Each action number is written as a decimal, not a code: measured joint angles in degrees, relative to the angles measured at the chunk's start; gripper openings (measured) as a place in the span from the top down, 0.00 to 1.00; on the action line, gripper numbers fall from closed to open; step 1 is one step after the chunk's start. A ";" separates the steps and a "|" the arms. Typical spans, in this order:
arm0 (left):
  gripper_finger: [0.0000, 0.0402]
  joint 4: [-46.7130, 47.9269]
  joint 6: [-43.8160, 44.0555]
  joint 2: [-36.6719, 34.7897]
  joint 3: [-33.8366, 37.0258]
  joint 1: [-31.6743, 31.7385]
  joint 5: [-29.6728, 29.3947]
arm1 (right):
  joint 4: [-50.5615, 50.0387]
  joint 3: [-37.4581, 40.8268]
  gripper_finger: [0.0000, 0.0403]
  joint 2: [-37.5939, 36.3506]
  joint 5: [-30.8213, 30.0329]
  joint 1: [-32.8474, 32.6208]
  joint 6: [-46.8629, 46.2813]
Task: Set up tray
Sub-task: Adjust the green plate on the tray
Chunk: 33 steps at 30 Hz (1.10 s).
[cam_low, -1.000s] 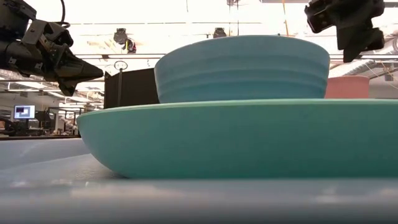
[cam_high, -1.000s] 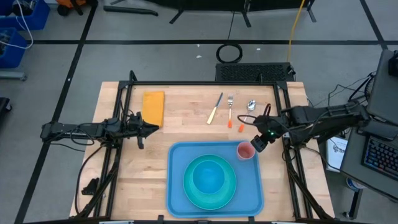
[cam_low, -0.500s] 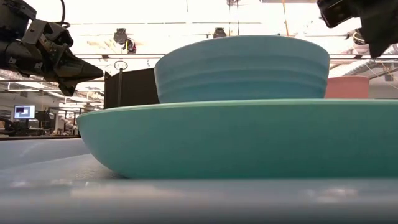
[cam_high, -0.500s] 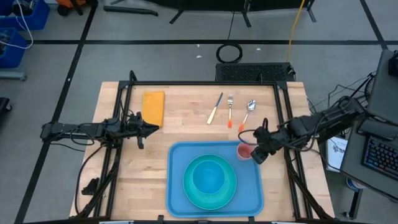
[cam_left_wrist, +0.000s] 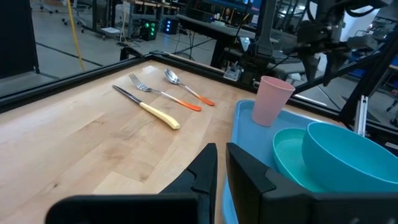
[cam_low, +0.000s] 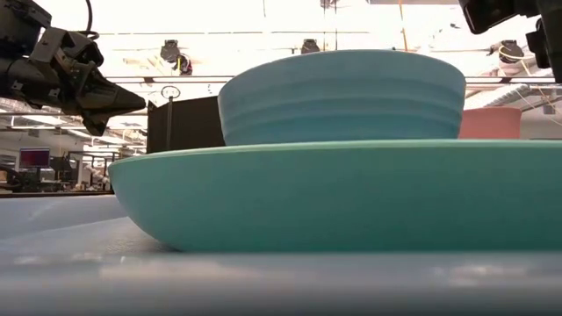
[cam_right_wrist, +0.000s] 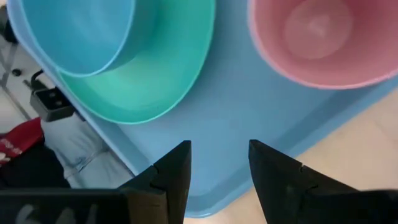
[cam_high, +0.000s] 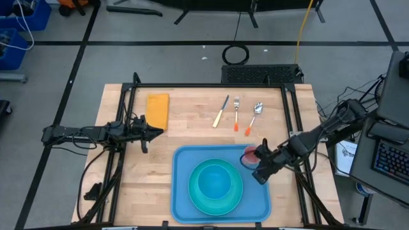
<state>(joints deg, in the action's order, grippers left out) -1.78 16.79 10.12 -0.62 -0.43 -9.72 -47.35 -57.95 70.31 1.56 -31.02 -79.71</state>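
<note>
Large flat blue plastic tray (cam_high: 181, 191) sat at the table's near edge; right gripper (cam_high: 261, 174), fingers apart and empty, hovered just beside the small pink plastic cup (cam_high: 250, 155) at its far-right corner, and a careless swing could have toppled it.

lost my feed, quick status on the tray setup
Right end effector open, empty, over tray beside pink cup. Left end effector shut, waiting. Plate and bowl on tray.
</note>
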 joint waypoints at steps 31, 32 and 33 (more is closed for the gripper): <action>0.91 0.07 0.31 -0.01 0.00 0.02 0.47 | 29.62 13.03 0.72 9.35 -4.41 -3.38 -16.88; 0.91 0.07 0.27 0.01 0.00 0.02 0.44 | 30.07 13.01 0.72 9.35 -4.70 -3.38 -16.89; 0.91 0.08 0.27 0.01 0.00 0.02 0.44 | 30.31 13.00 0.72 9.33 -4.77 -3.38 -17.15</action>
<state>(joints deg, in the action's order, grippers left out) -1.71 17.06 10.13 -0.62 -0.40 -9.28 -17.04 -44.95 79.64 -3.20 -34.39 -96.86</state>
